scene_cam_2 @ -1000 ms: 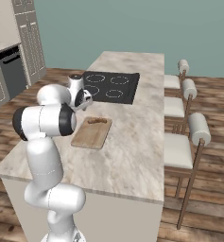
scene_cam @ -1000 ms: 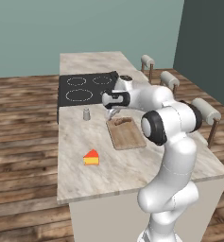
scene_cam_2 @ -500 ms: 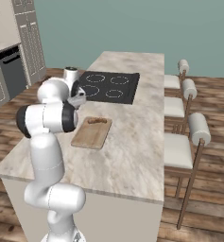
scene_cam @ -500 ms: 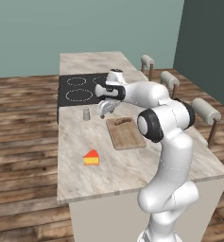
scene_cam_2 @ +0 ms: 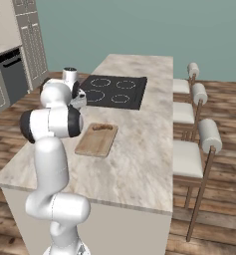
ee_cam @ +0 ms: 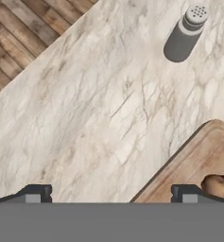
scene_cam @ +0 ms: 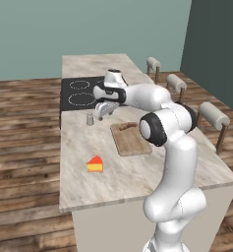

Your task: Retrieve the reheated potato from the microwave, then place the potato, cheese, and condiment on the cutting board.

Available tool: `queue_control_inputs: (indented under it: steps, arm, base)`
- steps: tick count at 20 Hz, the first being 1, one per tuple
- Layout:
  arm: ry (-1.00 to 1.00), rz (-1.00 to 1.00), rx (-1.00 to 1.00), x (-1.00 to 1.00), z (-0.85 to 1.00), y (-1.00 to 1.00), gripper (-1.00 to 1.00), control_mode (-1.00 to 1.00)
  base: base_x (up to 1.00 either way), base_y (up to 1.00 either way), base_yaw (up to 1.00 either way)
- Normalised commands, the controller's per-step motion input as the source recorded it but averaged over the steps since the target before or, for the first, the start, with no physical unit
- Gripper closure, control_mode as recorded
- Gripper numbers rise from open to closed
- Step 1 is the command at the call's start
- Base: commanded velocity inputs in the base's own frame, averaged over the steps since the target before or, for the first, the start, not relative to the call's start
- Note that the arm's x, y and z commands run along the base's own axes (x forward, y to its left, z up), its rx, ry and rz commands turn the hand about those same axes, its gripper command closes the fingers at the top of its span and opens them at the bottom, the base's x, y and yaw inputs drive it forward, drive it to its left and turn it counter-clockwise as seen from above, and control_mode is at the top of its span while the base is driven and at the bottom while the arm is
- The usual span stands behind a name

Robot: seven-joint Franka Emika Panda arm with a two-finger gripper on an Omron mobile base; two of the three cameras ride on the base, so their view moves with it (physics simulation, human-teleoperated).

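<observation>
We see a home kitchen. A marble island bench (scene_cam: 137, 172) carries a black cooktop (scene_cam_2: 114, 92). Stools (scene_cam_2: 189, 157) line one side, with cabinets (scene_cam_2: 32, 42) behind.

A black cooktop (scene_cam: 81, 92) is set into the marble island counter (scene_cam: 137, 177), with three stools (scene_cam_2: 199, 132) alongside.

Looking down over pale marble counter (ee_cam: 108, 108), the grey condiment (ee_cam: 184, 34) shaker stands at the upper right. Wooden floor planks (ee_cam: 23, 33) fill the upper left corner. A corner of the cutting board (ee_cam: 191, 163) enters from the lower right, with the potato (ee_cam: 219, 185) on it beside the right fingertip (ee_cam: 185, 193). The fingertips sit wide apart, holding nothing.
</observation>
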Motion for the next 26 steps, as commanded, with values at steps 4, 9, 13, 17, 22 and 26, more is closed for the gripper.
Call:
queue_control_inputs:
  steps: [4, 9, 13, 17, 22, 26]
  arm:
    - [-0.04, -0.08, -0.04, 0.23, -0.11, 0.11, -1.00, -1.00]
    - [-0.01, -0.16, 0.00, 0.29, -0.16, 0.14, -1.00, -1.00]
    - [-0.06, -0.15, 0.00, 0.27, -0.06, 0.20, -1.00, -1.00]
    - [-0.08, -0.12, -0.01, 0.28, -0.03, 0.17, -1.00, -1.00]
    - [-0.02, -0.12, -0.04, 0.23, -0.07, 0.04, -1.00, -1.00]
    - [0.00, -0.10, -0.03, 0.18, -0.13, 0.00, -1.00, -1.00]
  base:
    - [0.00, 0.00, 0.00]
    - [0.00, 0.00, 0.00]
    - [0.00, 0.00, 0.00]
    - [0.00, 0.00, 0.00]
    - [0.00, 0.00, 0.00]
    - [0.00, 0.00, 0.00]
